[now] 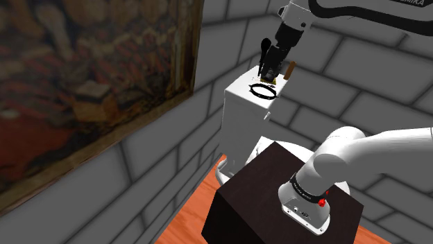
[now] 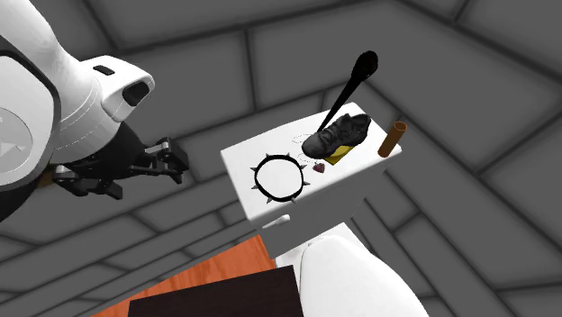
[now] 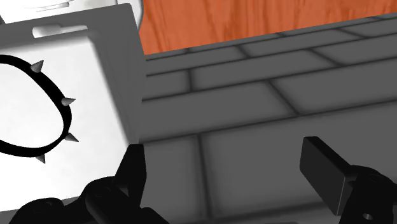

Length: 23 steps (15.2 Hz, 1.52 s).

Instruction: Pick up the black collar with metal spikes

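Note:
The black collar with metal spikes lies flat as a ring on the white toilet tank lid; it also shows in the shoulder view and wrist view. My black gripper hangs open with nothing between its fingers. In the second exterior view it is off the lid's edge, to the collar's left. In the wrist view the gripper is over grey brick wall, with the collar off to one side past the lid's edge. In the shoulder view the gripper appears just above the collar.
Beyond the collar on the lid are a black shoe, a black long-handled brush, a brown cylinder and a small dark heart shape. The white toilet bowl sits below. A large painting hangs on the wall beside my dark stand.

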### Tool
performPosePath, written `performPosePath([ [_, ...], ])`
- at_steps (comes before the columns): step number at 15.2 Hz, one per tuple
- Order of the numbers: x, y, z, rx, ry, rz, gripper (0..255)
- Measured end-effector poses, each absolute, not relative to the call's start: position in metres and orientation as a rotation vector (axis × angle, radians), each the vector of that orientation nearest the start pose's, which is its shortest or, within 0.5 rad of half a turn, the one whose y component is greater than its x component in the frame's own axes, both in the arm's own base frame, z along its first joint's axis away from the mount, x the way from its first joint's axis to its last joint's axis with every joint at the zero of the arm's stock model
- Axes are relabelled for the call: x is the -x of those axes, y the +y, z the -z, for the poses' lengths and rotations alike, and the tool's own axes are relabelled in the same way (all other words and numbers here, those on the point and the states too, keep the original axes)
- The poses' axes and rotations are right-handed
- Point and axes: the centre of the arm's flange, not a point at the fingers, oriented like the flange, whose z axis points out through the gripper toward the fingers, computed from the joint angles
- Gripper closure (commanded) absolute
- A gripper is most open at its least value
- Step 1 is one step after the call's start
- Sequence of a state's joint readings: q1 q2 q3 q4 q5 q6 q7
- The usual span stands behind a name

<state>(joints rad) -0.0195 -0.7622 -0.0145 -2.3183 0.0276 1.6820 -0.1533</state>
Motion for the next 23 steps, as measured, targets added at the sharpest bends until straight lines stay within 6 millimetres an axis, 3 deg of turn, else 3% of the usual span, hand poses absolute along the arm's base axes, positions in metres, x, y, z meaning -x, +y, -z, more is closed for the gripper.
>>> performPosePath([
  [2, -0.329, -0.014, -0.608, 3.103, -0.184, 0.196, 0],
  [5, -0.345, -0.035, -0.587, 3.098, -0.156, 0.170, 0],
  [19, -0.427, -0.165, -0.469, 3.067, -0.008, 0.037, 0],
  [23, -0.437, -0.191, -0.442, 3.061, 0.019, 0.013, 0],
])
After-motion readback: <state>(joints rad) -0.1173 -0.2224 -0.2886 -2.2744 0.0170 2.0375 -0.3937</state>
